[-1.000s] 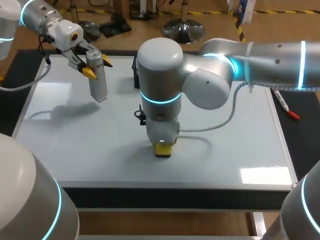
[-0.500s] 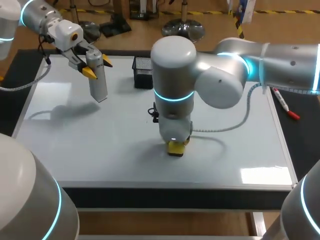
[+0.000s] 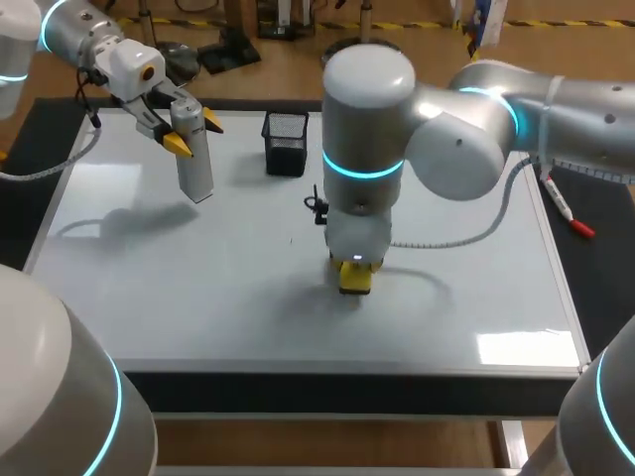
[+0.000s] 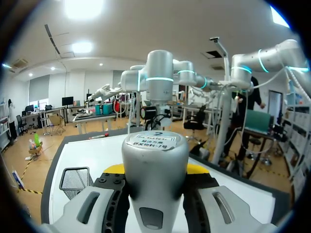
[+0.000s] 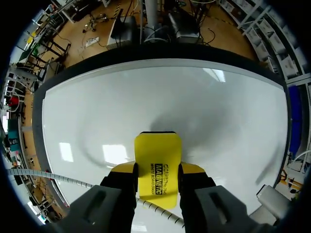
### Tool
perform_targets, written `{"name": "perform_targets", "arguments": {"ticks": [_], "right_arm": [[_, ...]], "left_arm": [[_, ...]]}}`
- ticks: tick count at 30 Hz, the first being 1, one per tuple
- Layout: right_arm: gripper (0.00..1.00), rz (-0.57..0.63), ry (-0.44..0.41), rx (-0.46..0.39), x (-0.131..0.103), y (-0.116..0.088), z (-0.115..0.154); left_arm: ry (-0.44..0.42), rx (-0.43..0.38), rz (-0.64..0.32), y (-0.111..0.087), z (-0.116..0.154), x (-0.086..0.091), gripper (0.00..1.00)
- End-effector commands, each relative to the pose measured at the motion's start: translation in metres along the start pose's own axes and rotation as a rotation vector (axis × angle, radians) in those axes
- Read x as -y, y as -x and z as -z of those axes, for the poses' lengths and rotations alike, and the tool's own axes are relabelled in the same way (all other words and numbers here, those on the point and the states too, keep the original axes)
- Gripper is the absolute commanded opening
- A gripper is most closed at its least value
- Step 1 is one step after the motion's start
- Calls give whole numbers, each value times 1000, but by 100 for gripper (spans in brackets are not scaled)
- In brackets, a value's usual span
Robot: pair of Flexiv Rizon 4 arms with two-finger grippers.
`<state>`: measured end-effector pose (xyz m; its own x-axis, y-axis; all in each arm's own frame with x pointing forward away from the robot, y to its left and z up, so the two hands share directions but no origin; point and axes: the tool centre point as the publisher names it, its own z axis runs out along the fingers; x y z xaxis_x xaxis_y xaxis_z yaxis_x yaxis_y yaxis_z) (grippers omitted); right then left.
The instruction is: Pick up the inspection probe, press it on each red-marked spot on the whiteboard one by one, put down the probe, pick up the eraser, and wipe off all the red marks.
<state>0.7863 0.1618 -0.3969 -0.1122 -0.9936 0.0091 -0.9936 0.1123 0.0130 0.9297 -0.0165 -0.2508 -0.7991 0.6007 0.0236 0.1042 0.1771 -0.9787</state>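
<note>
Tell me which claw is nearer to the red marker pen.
Right. The right claw, shut on the eraser, is mid-table, left of the marker pen; the left claw, holding the probe, is at the far left.

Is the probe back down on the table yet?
No, the left gripper is shut on the probe, holding it in the air over the whiteboard, with its shadow well apart from it.

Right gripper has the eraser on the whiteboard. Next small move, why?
Probably lift the eraser off the whiteboard: the right gripper is shut on it and no red marks show in head or wrist view, though the arm hides some board.
</note>
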Motion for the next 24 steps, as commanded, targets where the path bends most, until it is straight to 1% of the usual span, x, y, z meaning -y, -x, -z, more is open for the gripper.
{"name": "perform_targets", "arguments": {"ticks": [1, 8, 10, 24], "right_arm": [[0, 2, -20, 11, 4, -17, 20], [0, -40, -44, 17, 11, -33, 35], [0, -73, -52, 37, 12, -38, 39], [0, -73, -52, 37, 12, -38, 39]], "left_arm": [[-1, -5, -1, 1, 2, 0, 0], [-1, -5, -1, 1, 2, 0, 0], [-1, -5, -1, 1, 2, 0, 0], [-1, -5, -1, 1, 2, 0, 0]]}}
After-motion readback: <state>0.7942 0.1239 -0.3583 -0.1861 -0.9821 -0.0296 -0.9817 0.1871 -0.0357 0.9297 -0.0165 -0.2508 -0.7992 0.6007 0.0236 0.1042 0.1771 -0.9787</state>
